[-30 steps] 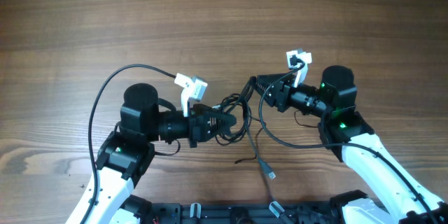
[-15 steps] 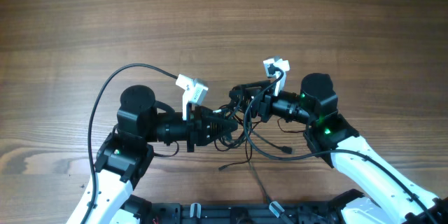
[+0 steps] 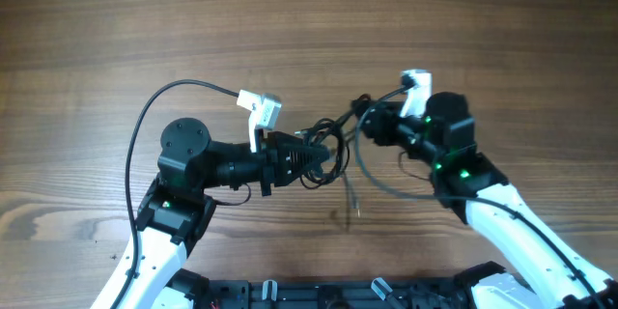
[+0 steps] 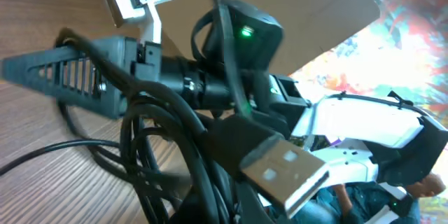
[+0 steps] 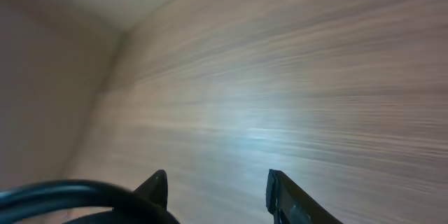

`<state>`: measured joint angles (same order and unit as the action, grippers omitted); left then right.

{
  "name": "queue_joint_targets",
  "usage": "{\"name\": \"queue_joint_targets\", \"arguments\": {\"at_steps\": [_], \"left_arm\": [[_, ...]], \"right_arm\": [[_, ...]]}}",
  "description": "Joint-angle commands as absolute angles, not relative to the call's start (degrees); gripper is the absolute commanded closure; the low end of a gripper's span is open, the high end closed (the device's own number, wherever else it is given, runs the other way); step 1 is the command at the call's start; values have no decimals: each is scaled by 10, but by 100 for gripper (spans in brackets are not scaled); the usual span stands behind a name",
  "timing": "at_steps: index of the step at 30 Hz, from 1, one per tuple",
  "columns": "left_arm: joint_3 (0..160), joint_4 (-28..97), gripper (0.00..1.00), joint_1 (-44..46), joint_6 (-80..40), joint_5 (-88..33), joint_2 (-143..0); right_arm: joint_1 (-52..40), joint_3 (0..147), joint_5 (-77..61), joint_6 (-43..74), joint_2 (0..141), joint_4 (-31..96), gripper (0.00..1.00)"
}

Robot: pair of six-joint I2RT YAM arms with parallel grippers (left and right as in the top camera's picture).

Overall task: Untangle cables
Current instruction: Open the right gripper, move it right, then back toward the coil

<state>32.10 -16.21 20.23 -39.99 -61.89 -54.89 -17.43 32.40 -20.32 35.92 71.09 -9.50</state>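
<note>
The overhead camera looks straight down on the desk [image 3: 290, 19], with both arms entering from the lower edge. The left wrist camera sits hard against the cables [image 4: 161, 154] and faces the right tool [image 4: 28, 66]; the overhead view shows both too. The right wrist camera looks low across the desk, blurred, past its own fingertips [image 5: 283, 189].

Left gripper [image 3: 326, 155] fingertips buried in the cables [image 3: 340, 145], hold perhaps unreadable, right gripper [image 5: 218, 185] cropped by bottom edge, table [image 5: 294, 77] blurred.

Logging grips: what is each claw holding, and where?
Left claw appears to hold the cables at the tangled loops. Right claw is at the same tangle, but a grip cannot be told.
</note>
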Motion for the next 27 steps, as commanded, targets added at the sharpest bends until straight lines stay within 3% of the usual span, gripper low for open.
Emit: {"name": "queue_joint_targets", "arguments": {"at_steps": [1, 6, 10, 12, 16, 23, 27], "left_arm": [[339, -187, 96, 207, -399, -719, -518], [339, -186, 96, 207, -399, -696, -530], [339, -186, 96, 207, -395, -660, -548], [339, -186, 96, 207, -395, -636, -564], [339, -186, 96, 207, -395, -583, -604], [339, -186, 96, 207, -395, -528, -642], [339, -186, 96, 207, -419, -485, -642]], "right_arm": [[-46, 307, -75, 368, 737, -66, 53], [9, 307, -93, 360, 737, -64, 51], [13, 307, -126, 346, 737, -65, 43], [13, 307, -134, 345, 736, -64, 32], [13, 307, -245, 344, 729, -66, 1], [13, 307, -470, 353, 680, -63, 0], [13, 307, -580, 416, 660, -64, 0]]}}
